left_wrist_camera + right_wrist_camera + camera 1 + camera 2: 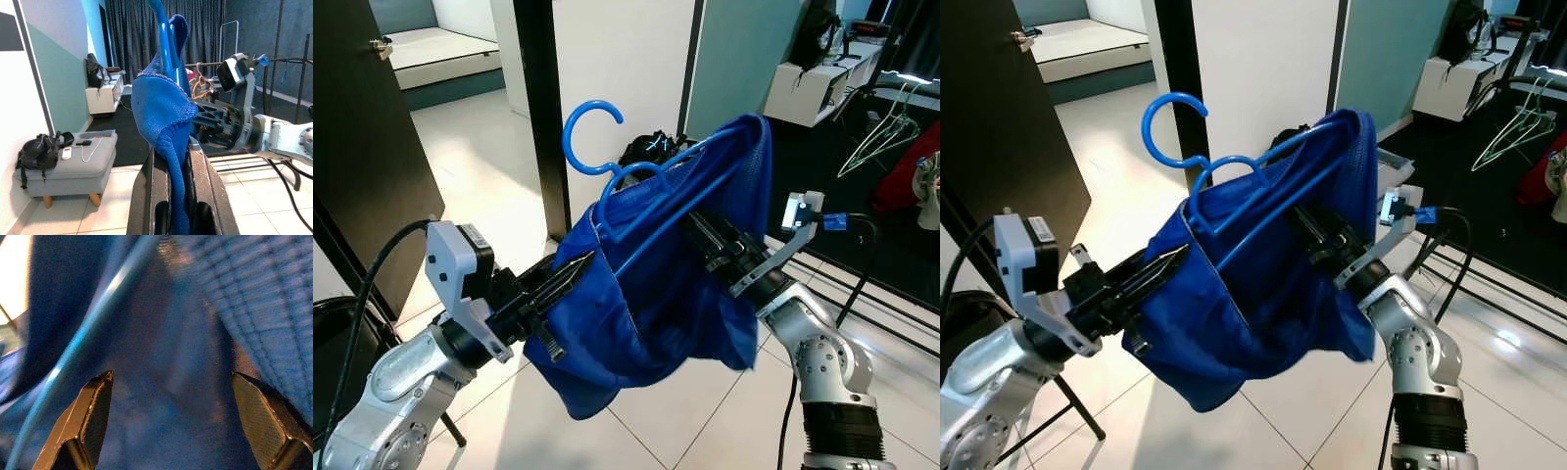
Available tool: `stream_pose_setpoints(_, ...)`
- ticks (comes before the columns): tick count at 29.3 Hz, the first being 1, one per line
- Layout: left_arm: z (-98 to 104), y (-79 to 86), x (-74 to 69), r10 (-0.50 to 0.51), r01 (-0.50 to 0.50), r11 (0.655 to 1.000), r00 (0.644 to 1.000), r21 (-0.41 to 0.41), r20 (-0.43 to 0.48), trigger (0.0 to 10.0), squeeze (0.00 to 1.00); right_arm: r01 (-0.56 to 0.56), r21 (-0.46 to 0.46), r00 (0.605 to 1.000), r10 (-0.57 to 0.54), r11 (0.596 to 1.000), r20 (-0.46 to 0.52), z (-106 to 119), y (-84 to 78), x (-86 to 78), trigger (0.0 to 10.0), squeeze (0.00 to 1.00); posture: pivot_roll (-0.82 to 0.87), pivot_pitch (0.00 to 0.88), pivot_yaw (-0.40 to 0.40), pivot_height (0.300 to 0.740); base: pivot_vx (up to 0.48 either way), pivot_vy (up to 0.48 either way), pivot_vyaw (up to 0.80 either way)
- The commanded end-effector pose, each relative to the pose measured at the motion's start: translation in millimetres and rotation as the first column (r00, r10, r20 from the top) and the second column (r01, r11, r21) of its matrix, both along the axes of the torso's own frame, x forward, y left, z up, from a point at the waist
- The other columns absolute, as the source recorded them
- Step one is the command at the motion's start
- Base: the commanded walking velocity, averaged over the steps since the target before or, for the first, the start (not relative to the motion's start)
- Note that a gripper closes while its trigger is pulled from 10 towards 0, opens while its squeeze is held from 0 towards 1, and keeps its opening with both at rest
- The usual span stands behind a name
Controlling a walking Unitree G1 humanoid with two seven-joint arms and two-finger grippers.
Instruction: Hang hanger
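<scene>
Left hand (576,272) grips blue garment (656,294) on blue hanger (607,157).

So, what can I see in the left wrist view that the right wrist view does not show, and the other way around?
Left wrist view: the left gripper shut on a fold of the blue garment, the grey ottoman with a black bag, and the right arm across the room.

Right wrist view: the right gripper open, its fingertips spread before the cloth at close range.

Both: the blue garment and the blue hanger.
</scene>
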State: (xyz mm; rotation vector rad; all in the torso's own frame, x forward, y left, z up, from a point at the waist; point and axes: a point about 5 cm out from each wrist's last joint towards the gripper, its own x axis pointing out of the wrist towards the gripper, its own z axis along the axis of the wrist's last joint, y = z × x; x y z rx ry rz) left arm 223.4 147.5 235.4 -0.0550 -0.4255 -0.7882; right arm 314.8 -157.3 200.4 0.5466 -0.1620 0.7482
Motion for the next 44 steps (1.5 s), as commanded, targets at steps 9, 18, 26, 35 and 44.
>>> stream_pose_setpoints(9,9,5.6,12.8,0.138,-0.137,0.990,0.990,-0.014,0.043,10.0,0.00,-0.254,-0.051,0.964,0.257,0.966,0.069,8,14.8,-30.0,10.0,0.00,0.06,0.000,-0.016,0.740,0.000,0.000,0.00)
stream_pose_setpoints(18,11,8.3,16.7,0.173,-0.171,0.985,0.984,-0.035,0.045,10.0,0.00,0.101,-0.156,0.987,-0.080,0.983,0.137,22,-13.5,-9.8,10.0,0.00,0.04,0.000,-0.008,0.740,0.000,0.000,0.00)
stream_pose_setpoints(26,8,4.0,17.6,0.162,-0.161,0.986,0.986,-0.034,0.037,10.0,0.00,0.212,-0.225,0.968,-0.173,0.951,0.182,25,-16.3,-0.8,10.0,0.00,0.05,0.000,-0.012,0.740,0.000,0.000,0.00)
stream_pose_setpoints(35,10,-18.5,7.1,0.001,0.001,0.998,0.999,-0.061,0.037,10.0,0.00,0.292,-0.251,0.947,-0.241,0.923,0.213,27,-6.5,19.3,10.0,0.00,0.07,0.000,-0.018,0.740,0.000,0.000,0.00)
stream_pose_setpoints(44,8,-21.9,3.0,-0.035,0.037,0.998,0.999,-0.056,0.031,10.0,0.00,0.363,-0.258,0.922,-0.304,0.895,0.241,30,-3.4,29.6,10.0,0.00,0.08,0.000,-0.023,0.740,0.000,0.000,0.00)
